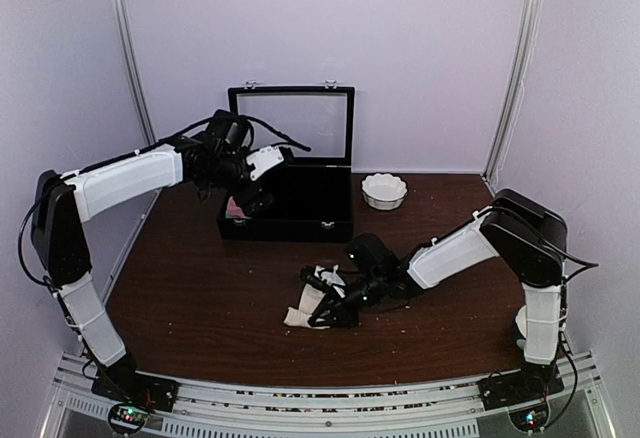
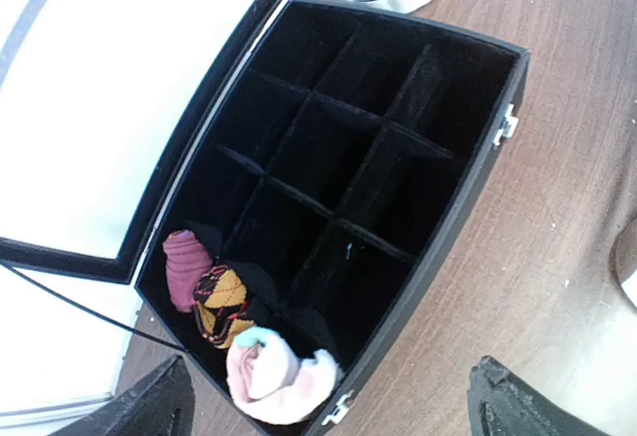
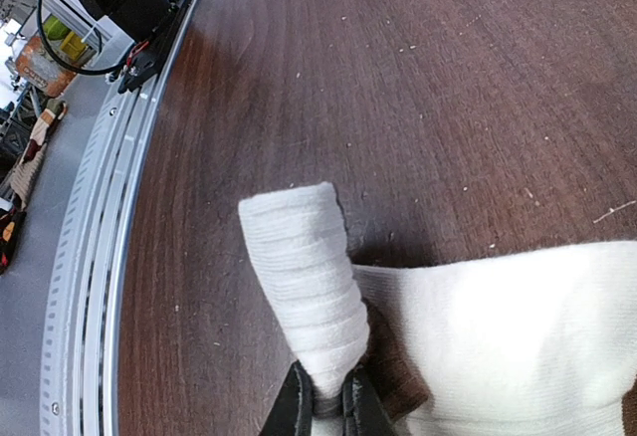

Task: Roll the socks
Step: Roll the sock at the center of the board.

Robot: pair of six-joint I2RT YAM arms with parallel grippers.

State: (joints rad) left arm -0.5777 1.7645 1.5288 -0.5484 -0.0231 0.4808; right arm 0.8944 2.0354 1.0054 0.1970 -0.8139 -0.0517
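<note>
Left gripper (image 2: 328,411): you held it spread wide and empty above the box (image 2: 468,207).
Pink sock (image 2: 279,374): rolled, in the box's 8 o'clock corner compartment.
Cream sock (image 3: 478,327): on the surface (image 3: 398,78), 6 o'clock of the box.
Right gripper (image 3: 328,401): you had it pinched tight on that sock's folded end.

— From where was the table (image 1: 200,298) viewed?
— From high behind the arm bases, whole. The divided box (image 1: 290,228) was looked into closely from the left wrist, the cream sock (image 3: 299,277) from the right; both were shared overhead.
</note>
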